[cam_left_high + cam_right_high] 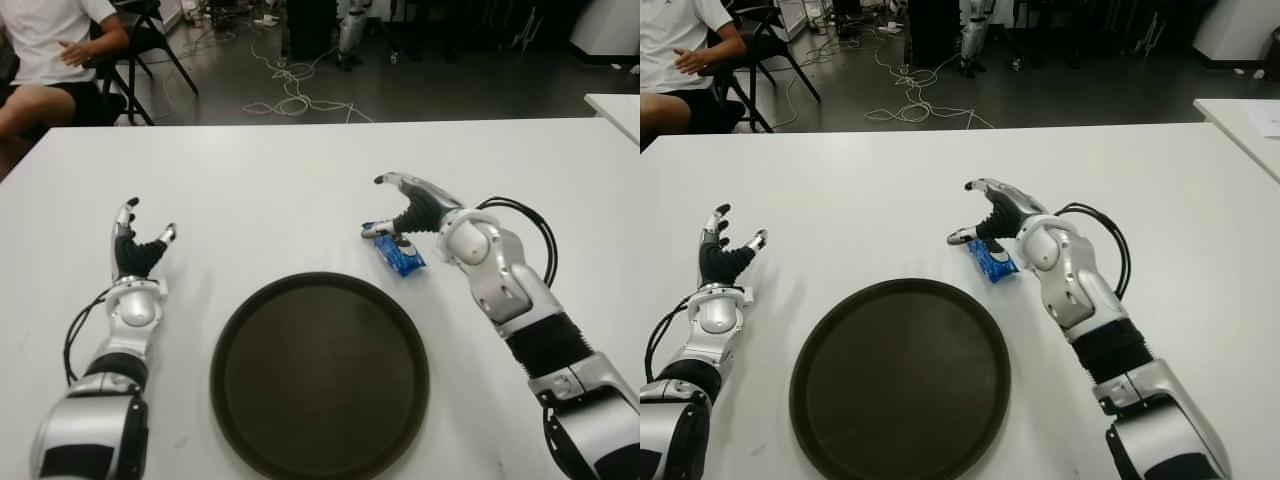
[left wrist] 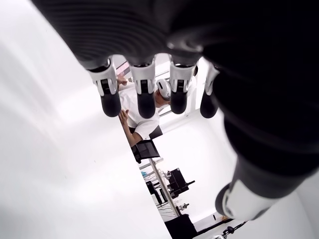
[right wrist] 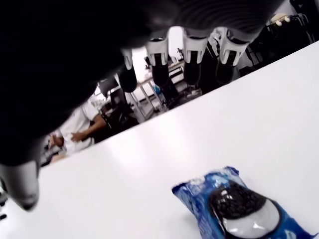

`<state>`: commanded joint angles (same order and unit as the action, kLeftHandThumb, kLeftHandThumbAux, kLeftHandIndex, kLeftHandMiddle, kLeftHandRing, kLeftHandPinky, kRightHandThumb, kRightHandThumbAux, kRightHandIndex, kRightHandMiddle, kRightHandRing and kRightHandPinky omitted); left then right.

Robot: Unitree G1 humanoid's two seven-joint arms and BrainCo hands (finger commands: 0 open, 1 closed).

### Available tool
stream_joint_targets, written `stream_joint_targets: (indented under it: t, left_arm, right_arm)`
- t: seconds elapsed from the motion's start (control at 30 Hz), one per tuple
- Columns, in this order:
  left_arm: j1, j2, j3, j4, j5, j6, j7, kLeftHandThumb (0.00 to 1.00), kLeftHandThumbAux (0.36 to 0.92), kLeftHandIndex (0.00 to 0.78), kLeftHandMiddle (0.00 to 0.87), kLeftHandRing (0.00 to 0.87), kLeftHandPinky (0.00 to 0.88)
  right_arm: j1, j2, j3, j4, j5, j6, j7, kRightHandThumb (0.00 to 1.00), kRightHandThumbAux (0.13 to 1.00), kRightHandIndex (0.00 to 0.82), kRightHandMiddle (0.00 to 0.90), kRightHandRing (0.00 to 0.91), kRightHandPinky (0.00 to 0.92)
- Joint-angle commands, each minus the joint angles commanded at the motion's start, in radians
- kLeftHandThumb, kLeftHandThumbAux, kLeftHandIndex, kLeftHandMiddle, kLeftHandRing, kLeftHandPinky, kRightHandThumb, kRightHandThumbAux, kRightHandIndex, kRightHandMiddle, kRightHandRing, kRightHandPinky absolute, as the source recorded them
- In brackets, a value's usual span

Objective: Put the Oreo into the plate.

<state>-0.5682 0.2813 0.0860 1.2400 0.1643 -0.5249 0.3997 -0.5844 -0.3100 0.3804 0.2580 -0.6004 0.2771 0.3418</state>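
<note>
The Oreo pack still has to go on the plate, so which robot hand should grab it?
The right hand. It hovers open just above the blue Oreo pack, which lies on the table beyond the plate's right rim. The left hand shows far off, left of the plate, holding nothing.

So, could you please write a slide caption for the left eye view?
Right robot hand open over the Oreo beside the plate; left robot hand idle.

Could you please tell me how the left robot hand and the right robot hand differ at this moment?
The right robot hand hovers open above the Oreo pack, beside the plate; the left robot hand shows on the plate's other side, near nothing. The right reaches inward; the left points straight ahead. Both are open and hold nothing.
</note>
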Motion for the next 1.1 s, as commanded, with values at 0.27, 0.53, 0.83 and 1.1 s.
stream_joint_targets:
  t: [0.27, 0.53, 0.83, 1.1]
  left_arm:
    - [-0.001, 0.000, -0.002, -0.001, 0.002, 0.000, 0.002, 0.000, 0.740, 0.055, 0.069, 0.044, 0.028]
    - [-0.001, -0.004, 0.004, -0.002, -0.004, 0.000, 0.005, 0.000, 0.732, 0.055, 0.068, 0.041, 0.015]
    - [-0.001, -0.007, 0.004, -0.006, -0.001, -0.003, 0.012, 0.000, 0.742, 0.058, 0.082, 0.053, 0.026]
    - [-0.001, -0.007, 0.006, -0.006, -0.004, -0.003, 0.007, 0.000, 0.743, 0.061, 0.083, 0.059, 0.036]
  right_arm:
    - [-0.022, -0.022, 0.053, -0.009, -0.051, 0.040, 0.075, 0.000, 0.530, 0.000, 0.000, 0.000, 0.035]
    - [-0.026, -0.017, 0.081, -0.010, -0.098, 0.067, 0.076, 0.000, 0.507, 0.000, 0.000, 0.000, 0.045]
    - [-0.078, 0.033, 0.119, 0.188, -0.133, 0.074, -0.010, 0.000, 0.550, 0.000, 0.000, 0.000, 0.033]
    - [-0.125, 0.084, 0.140, 0.348, -0.138, 0.105, -0.062, 0.000, 0.592, 0.000, 0.000, 0.000, 0.002]
